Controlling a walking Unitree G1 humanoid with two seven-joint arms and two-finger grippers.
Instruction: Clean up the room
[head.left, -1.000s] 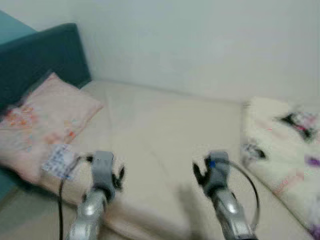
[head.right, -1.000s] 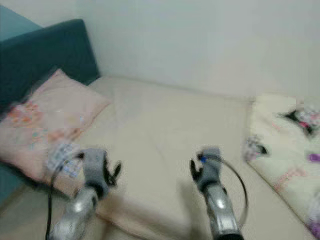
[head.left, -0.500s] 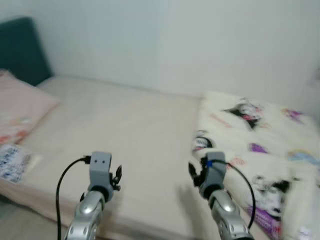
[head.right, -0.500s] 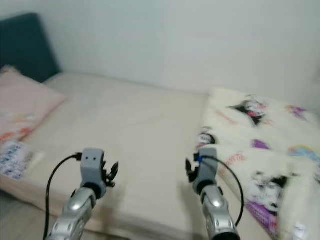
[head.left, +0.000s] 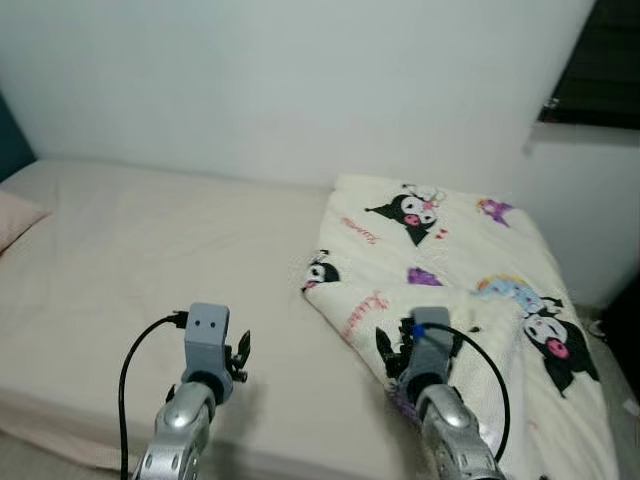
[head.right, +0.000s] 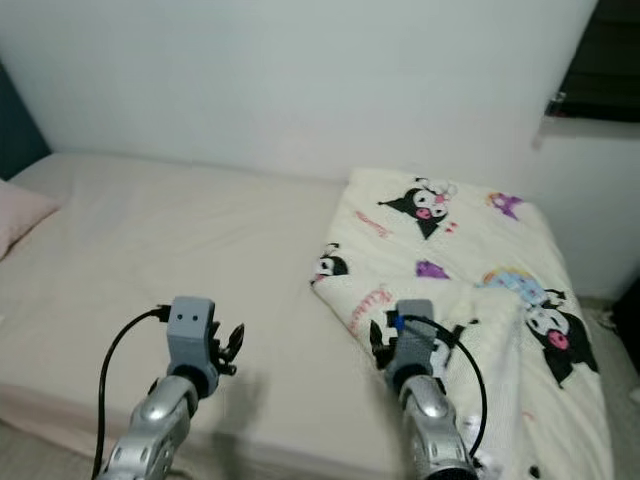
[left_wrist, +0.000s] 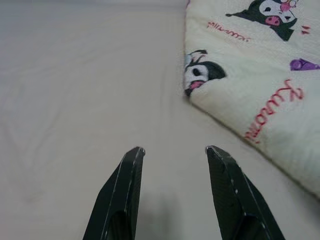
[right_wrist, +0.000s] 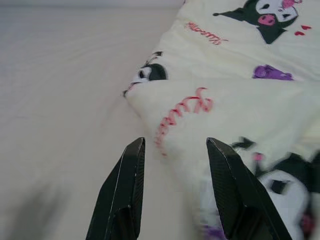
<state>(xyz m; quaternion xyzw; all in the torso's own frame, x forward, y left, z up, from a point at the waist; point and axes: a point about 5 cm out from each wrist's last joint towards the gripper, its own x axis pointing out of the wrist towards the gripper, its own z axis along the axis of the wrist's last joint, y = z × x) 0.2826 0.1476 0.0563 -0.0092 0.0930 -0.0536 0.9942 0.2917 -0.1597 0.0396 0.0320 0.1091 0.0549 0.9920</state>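
A cream blanket (head.left: 450, 270) printed with black cartoon characters lies bunched on the right part of the bed (head.left: 150, 250), one corner folded over. My left gripper (left_wrist: 174, 150) is open above the bare beige sheet, just left of the blanket's edge (left_wrist: 240, 120). My right gripper (right_wrist: 175, 142) is open too, held over the folded near edge of the blanket (right_wrist: 220, 110). Both arms are raised in front of me, the left gripper (head.left: 238, 355) and the right gripper (head.left: 392, 352) low in the head views.
A pink pillow (head.right: 18, 215) peeks in at the far left of the bed. A white wall runs behind the bed. A dark window (head.left: 600, 60) with a sill sits at the upper right. The bed's front edge runs below my grippers.
The camera has swung to the right: the pillow and teal headboard have slid out at the left, and the blanket has come into the middle. Both grippers keep their open pose.
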